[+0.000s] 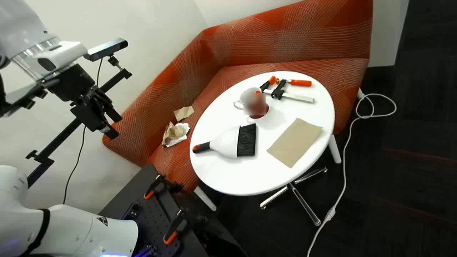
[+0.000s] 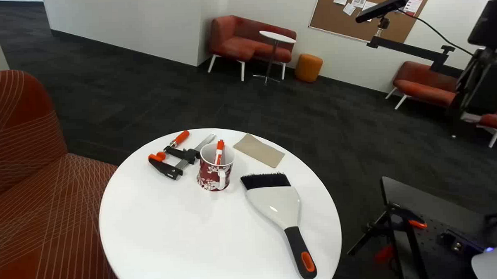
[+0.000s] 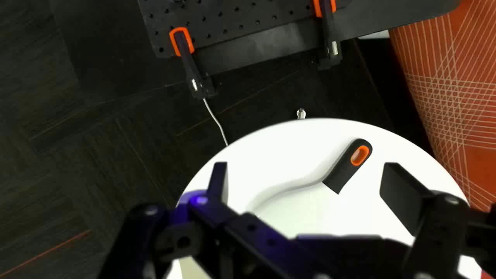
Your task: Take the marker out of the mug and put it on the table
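Marker (image 2: 219, 152) in mug (image 2: 209, 176) | should be light, stiff, slick | best taken by orange upper end | gripper (image 3: 305, 180): jaws spread wide | lower end hidden, length uncertain

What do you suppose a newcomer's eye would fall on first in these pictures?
Probably the orange-red bench, running behind the white table in an exterior view. Next come the black-bristled brush lying on that table and, near it, the patterned dark red mug with an orange-red and white marker sticking out.
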Available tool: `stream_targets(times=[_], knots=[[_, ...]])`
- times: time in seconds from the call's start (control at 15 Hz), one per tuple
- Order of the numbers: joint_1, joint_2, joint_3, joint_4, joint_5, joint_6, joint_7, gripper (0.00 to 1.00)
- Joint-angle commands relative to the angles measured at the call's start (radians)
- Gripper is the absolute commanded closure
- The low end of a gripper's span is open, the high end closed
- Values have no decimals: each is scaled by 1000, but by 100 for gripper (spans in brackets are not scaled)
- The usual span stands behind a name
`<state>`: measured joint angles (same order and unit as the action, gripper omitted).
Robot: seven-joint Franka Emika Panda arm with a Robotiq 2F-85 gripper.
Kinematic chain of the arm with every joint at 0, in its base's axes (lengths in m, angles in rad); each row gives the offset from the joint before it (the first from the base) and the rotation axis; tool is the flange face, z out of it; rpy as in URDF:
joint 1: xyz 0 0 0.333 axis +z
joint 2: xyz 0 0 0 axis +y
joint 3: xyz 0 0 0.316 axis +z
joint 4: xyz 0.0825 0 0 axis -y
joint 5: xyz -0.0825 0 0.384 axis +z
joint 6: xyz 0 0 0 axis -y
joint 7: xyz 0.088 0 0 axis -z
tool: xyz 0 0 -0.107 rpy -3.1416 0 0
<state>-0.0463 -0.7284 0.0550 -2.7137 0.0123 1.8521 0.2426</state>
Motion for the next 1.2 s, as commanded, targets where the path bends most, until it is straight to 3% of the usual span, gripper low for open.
stream_targets(times=[0.0, 0.6, 0.87, 1.13], knots=[[-3, 0, 2, 1, 2, -2, -2, 0], [-3, 21, 7, 12, 6, 23, 8, 0], [8, 132, 35, 67, 43, 228, 53, 0], [-12, 338, 84, 168, 65, 489, 187, 0]])
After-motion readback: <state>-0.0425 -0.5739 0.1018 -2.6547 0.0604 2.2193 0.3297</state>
